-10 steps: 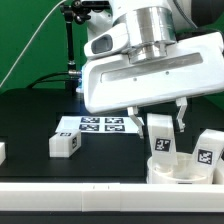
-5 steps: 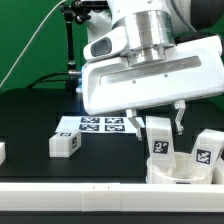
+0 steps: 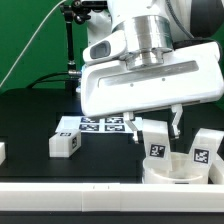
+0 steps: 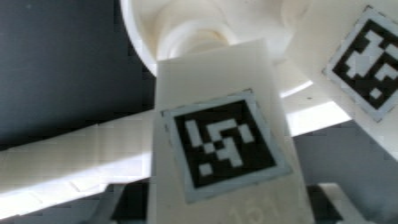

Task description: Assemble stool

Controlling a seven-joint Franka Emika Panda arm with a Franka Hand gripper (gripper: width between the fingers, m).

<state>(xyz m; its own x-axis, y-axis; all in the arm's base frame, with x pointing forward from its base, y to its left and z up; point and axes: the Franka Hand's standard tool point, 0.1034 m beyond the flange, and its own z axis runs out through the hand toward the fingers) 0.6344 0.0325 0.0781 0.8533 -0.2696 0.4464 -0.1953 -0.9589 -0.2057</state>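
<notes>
gripping a leg [image 3: 157,143]: claw [image 3: 155,126] clamped on its sides, leg tilted in the seat [image 3: 165,172] at the exterior view's lower right. risk: standing tilted, it could jam in the seat or bump the second leg [image 3: 207,148] just beside. its lower end is hidden in the seat; seat cut off by the frame.

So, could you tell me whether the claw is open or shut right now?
Shut on a leg: the claw clasps it from both sides, above the seat.
</notes>
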